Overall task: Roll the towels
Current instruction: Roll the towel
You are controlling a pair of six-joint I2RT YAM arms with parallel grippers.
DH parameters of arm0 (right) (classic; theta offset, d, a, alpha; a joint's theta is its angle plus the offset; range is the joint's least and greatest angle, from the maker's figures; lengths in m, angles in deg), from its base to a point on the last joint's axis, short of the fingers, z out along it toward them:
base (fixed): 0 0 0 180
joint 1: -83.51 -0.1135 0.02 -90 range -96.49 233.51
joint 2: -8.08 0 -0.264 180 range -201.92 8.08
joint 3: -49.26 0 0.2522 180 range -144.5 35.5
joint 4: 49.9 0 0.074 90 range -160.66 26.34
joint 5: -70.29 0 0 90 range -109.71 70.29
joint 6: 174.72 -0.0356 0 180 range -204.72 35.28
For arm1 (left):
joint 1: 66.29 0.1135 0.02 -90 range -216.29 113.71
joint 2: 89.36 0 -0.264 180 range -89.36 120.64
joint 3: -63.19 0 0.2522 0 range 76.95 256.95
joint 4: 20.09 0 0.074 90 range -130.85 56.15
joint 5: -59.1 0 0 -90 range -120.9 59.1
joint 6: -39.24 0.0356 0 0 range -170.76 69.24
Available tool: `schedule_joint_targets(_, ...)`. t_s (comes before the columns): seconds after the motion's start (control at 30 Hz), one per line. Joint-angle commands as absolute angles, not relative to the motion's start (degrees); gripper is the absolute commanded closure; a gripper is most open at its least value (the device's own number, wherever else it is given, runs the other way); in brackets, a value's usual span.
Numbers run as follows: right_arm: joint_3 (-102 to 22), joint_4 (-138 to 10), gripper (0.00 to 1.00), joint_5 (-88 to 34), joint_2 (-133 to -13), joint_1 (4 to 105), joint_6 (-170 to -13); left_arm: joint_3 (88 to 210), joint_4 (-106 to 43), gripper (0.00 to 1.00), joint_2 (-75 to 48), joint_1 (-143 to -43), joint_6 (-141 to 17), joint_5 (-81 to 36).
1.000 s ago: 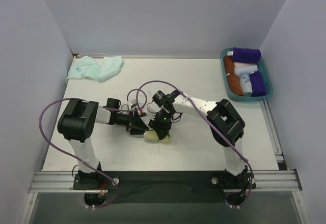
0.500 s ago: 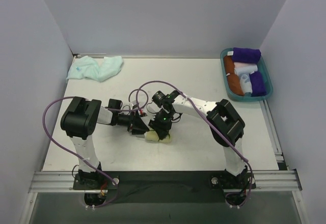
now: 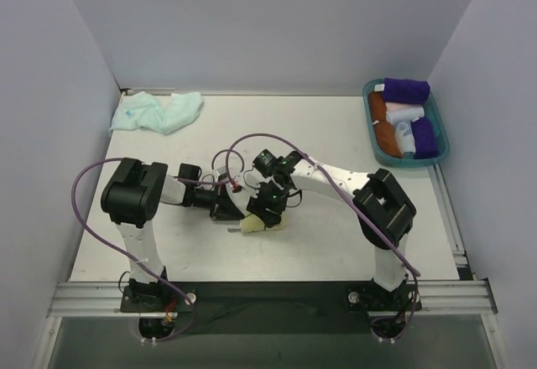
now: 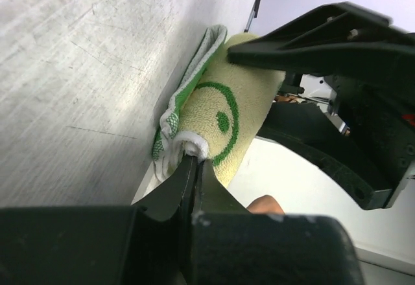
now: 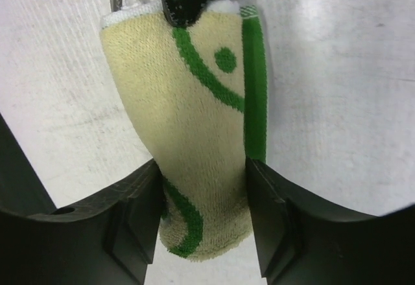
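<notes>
The pale yellow towel with green marks lies rolled up mid-table. In the right wrist view this roll sits between my right gripper's two fingers, which press on both of its sides. My left gripper is shut, its tips against the white hem at the roll's end, with no cloth showing between them. From above, the left gripper comes in from the left and the right gripper from above the roll. The mint-aqua towel lies crumpled at the far left corner.
A teal bin at the far right holds purple, orange and white rolls. Grey walls close in the table on the left, back and right. Purple cables loop over both arms near the roll.
The left gripper's jaws have closed at the end of the roll. The right arm's elbow has shifted right and its jaws have eased wider. The roll stays in place.
</notes>
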State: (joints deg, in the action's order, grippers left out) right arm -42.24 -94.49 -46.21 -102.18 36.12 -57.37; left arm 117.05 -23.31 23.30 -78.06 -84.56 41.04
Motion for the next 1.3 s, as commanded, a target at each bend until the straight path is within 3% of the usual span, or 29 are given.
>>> schedule_joint_targets(0.0,-40.7,-95.5,0.47,-39.2,-95.8,35.8,-55.8,118.3,-25.4,1.0,24.4,-77.3,-82.2,41.0)
schedule_joint_targets(0.23,-35.9,-93.3,0.39,-33.8,-88.4,32.5,-54.0,119.0,-27.3,1.0,24.8,-76.9,-80.7,40.7)
schedule_joint_targets(0.3,-33.9,-91.8,0.32,-31.4,-86.5,30.8,-52.8,119.5,-28.3,1.0,25.1,-77.0,-80.1,40.6)
schedule_joint_targets(0.57,-31.1,-87.9,0.31,-25.1,-84.3,23.5,-48.4,120.5,-29.9,1.0,25.7,-77.1,-78.9,40.6)
schedule_joint_targets(0.9,-27.2,-78.5,0.31,-15.3,-92.0,19.2,-41.0,121.3,-31.0,1.0,26.3,-77.1,-78.4,41.1)
schedule_joint_targets(1.1,-22.0,-73.0,0.39,-15.0,-95.2,19.1,-38.4,121.6,-31.0,1.0,27.1,-77.0,-78.3,41.5)
schedule_joint_targets(1.2,-21.5,-72.4,0.55,-17.5,-96.5,20.1,-39.6,121.8,-31.0,1.0,27.3,-77.0,-78.3,41.8)
schedule_joint_targets(1.23,-21.6,-72.5,0.68,-18.6,-96.7,20.6,-40.5,122.1,-31.0,1.0,27.2,-76.9,-77.9,42.0)
schedule_joint_targets(1.27,-22.4,-73.6,0.72,-22.0,-97.0,21.3,-41.8,122.3,-31.9,1.0,26.7,-76.8,-77.5,42.0)
